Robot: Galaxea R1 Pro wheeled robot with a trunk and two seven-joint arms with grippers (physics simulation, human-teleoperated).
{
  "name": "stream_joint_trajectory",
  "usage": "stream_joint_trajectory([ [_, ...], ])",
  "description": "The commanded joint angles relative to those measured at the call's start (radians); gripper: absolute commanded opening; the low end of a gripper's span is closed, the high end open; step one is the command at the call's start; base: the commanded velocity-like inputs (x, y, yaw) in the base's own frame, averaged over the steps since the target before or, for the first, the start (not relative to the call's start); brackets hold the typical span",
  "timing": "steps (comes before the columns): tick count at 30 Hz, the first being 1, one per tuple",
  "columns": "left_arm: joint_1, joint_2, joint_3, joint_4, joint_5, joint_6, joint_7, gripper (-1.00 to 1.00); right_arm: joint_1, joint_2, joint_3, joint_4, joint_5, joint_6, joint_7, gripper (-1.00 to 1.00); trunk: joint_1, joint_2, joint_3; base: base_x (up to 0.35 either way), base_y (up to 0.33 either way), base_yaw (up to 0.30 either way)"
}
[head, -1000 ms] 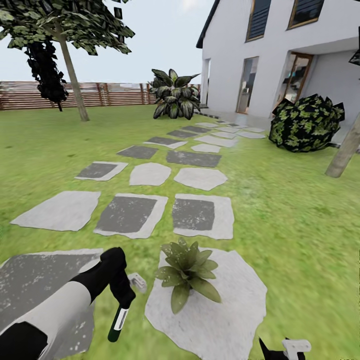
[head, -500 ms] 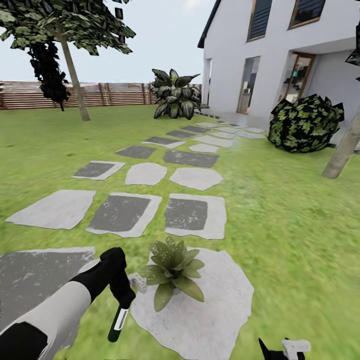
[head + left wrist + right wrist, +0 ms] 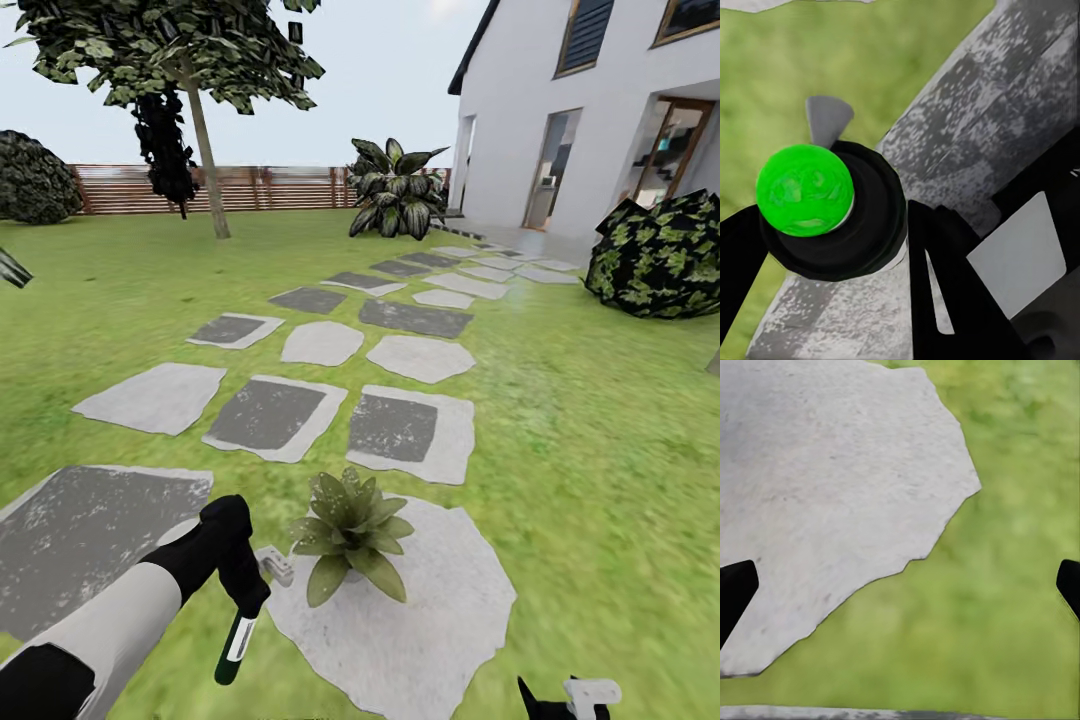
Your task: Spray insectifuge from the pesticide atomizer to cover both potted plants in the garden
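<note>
1 atomizer (image 3: 236, 640) pinched in L hand (image 3: 245, 600), 1 potted plant (image 3: 350, 533) beside; R hand (image 3: 900, 589) spread.

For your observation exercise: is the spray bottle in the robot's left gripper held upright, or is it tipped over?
Roughly upright: the spray bottle hangs lengthwise below the left gripper, slanting towards the grass. The base end is down.

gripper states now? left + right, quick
Left gripper: shut on the pesticide atomizer, bottle hanging down.
Right gripper: open, fingertips wide apart, nothing between them.
</note>
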Motion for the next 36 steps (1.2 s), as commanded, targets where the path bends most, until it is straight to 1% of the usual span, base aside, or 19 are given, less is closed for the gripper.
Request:
stream_joint_trajectory([
  [1, 0.000, 0.001, -0.003, 0.005, -0.008, 0.007, 0.000, -1.00, -0.001, 0.000, -0.009, 0.000, 0.001, -0.002, 0.009, 1.00, 0.000, 0.000, -0.001, 0.000, -0.088, 0.277],
  [2, 0.002, 0.003, -0.003, 0.008, -0.007, 0.007, 0.027, -1.00, -0.001, 0.000, -0.009, 0.000, 0.001, -0.002, 0.009, 1.00, 0.000, 0.000, -0.001, 0.000, -0.036, 0.277],
  [3, 0.016, 0.001, -0.003, 0.016, -0.003, 0.007, 0.063, -1.00, 0.000, 0.000, -0.009, 0.000, 0.001, -0.002, 0.009, 1.00, 0.000, 0.000, -0.001, 0.000, -0.012, 0.277],
  [6, 0.029, -0.003, -0.002, 0.025, 0.002, 0.007, 0.082, -1.00, 0.000, 0.000, -0.009, 0.000, 0.001, -0.001, 0.009, 1.00, 0.000, 0.000, -0.001, 0.000, -0.005, 0.277],
  [12, 0.033, -0.006, 0.001, 0.027, 0.014, 0.007, 0.088, -1.00, 0.000, 0.001, -0.008, 0.000, 0.001, -0.002, 0.009, 1.00, 0.000, 0.000, -0.001, 0.000, 0.000, 0.255],
  [15, 0.033, -0.007, 0.001, 0.027, 0.026, 0.007, 0.088, -1.00, -0.001, 0.000, -0.009, 0.000, 0.001, -0.002, 0.009, 1.00, 0.000, 0.000, -0.001, 0.023, -0.002, 0.065],
  [18, 0.033, -0.007, 0.001, 0.027, 0.029, 0.008, 0.088, -1.00, 0.000, -0.002, -0.009, -0.001, 0.002, -0.002, 0.009, 1.00, 0.000, 0.000, -0.001, 0.123, -0.101, 0.011],
  [23, 0.035, -0.007, 0.001, 0.028, 0.030, 0.008, 0.088, -1.00, -0.001, -0.003, -0.009, -0.001, 0.001, -0.002, 0.009, 1.00, 0.000, 0.000, -0.001, 0.157, -0.215, 0.001],
  [27, 0.037, -0.004, 0.002, 0.028, 0.030, 0.008, 0.088, -1.00, 0.000, -0.003, -0.009, -0.001, 0.001, -0.002, 0.009, 1.00, 0.000, 0.000, -0.001, 0.043, -0.251, 0.016],
  [36, 0.046, -0.006, 0.001, 0.027, 0.030, 0.008, 0.090, -1.00, -0.001, -0.003, -0.009, -0.001, 0.001, -0.002, 0.009, 1.00, 0.000, 0.000, -0.001, -0.068, -0.263, 0.245],
])
